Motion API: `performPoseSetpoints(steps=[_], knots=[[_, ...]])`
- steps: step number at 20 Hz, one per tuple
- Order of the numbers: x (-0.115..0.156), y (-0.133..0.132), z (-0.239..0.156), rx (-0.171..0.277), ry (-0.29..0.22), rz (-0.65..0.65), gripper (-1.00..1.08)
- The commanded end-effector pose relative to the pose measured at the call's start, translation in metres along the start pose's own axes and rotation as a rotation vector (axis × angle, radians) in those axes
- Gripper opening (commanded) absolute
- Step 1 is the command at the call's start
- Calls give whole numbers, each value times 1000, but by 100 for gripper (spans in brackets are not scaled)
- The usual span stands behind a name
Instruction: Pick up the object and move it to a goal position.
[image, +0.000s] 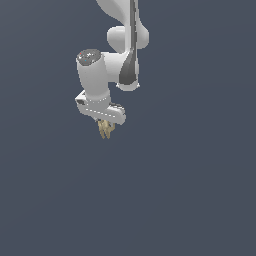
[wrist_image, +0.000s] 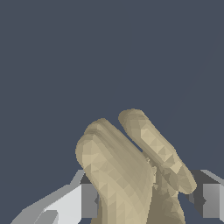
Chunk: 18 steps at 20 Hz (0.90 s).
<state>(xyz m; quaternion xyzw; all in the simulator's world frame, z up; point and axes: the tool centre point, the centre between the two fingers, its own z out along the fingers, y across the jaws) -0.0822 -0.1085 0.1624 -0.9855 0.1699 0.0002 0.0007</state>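
Tan lobed object (image: 105, 130) directly below the white gripper (image: 104, 126), tucked between its two fingers, with lobes protruding downward past the fingertips. Long axis of the object roughly in line with the gripper's own approach axis, hanging down and away from the palm. Seen from the wrist view: object (wrist_image: 127, 170) filling the gap between the fingers, one grey pad (wrist_image: 89, 200) pressed against one flank, the other pad (wrist_image: 211, 200) close to the opposite side, partly screened by a thinner lobe, so contact there hard to confirm. Jaws standing wide apart but holding the object, judged from how little gap remains on either side.

No surface visible beneath the object in the exterior view, only flat dark background; height above any support impossible to tell. No goal marker visible in either view, so direction to the goal unknown from here.

Likely stage: carrying the gripped piece toward the goal. Key point for the coming move: grip sits on the upper part of the piece, most of its length hanging free beyond the fingertips, so a sideways swing could lever it loose.
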Motion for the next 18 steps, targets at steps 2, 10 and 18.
performPoseSetpoints(steps=[2,10,18], knots=[[-20,13,-14,0,0,0,-100],[-48,32,-37,0,0,0,-100],[-58,39,-45,0,0,-1,-100]])
